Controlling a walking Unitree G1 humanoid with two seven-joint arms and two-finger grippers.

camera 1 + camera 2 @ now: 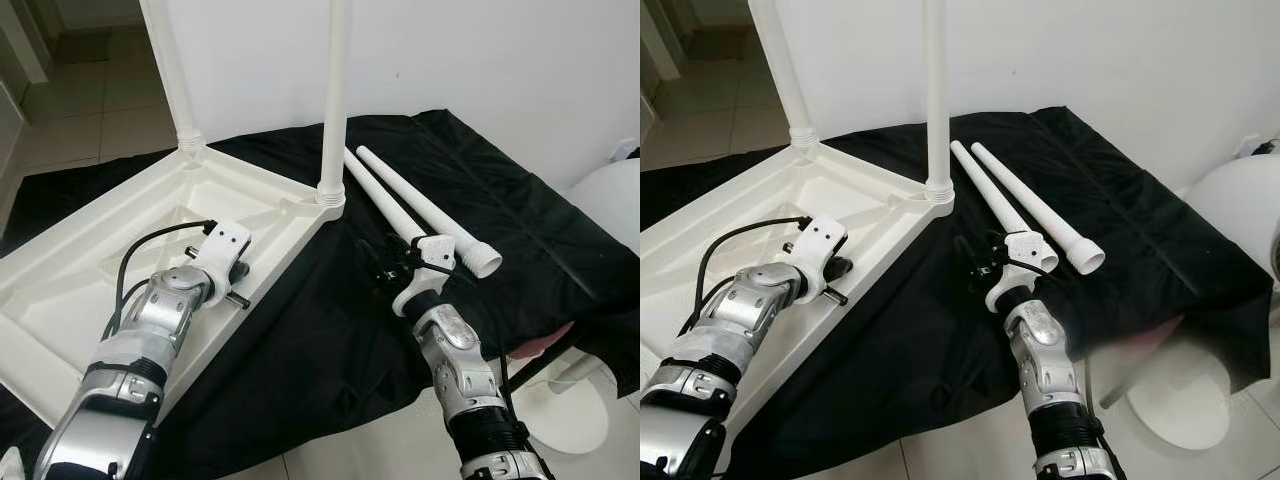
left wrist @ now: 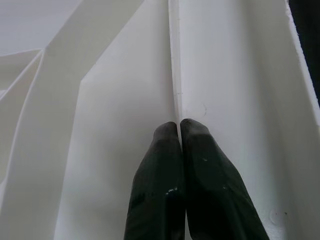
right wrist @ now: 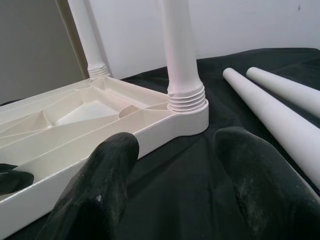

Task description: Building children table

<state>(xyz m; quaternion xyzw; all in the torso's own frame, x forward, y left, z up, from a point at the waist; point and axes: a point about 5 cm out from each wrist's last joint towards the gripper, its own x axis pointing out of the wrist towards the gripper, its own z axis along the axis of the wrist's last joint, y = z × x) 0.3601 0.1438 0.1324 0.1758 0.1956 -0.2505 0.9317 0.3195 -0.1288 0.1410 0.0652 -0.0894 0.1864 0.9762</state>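
Observation:
A white plastic child's tabletop point(image 1: 90, 300) lies upside down on a black cloth. Two white legs stand upright in its far corners: one leg point(image 1: 334, 100) at the far-right corner socket, another leg point(image 1: 172, 70) at the back. Two loose white legs point(image 1: 420, 215) lie side by side on the cloth to the right. My left gripper point(image 2: 179, 131) is shut, its fingertips pressed against a rib inside the tabletop's edge. My right gripper point(image 3: 175, 165) is open just above the cloth, beside the loose legs point(image 3: 280, 115), facing the socketed leg point(image 3: 182, 50).
The black cloth point(image 1: 520, 230) covers a low surface against a white wall. A round white object point(image 1: 610, 200) stands at the right, with a white base point(image 1: 565, 410) on the tiled floor below. Tiled floor point(image 1: 90, 100) extends to the back left.

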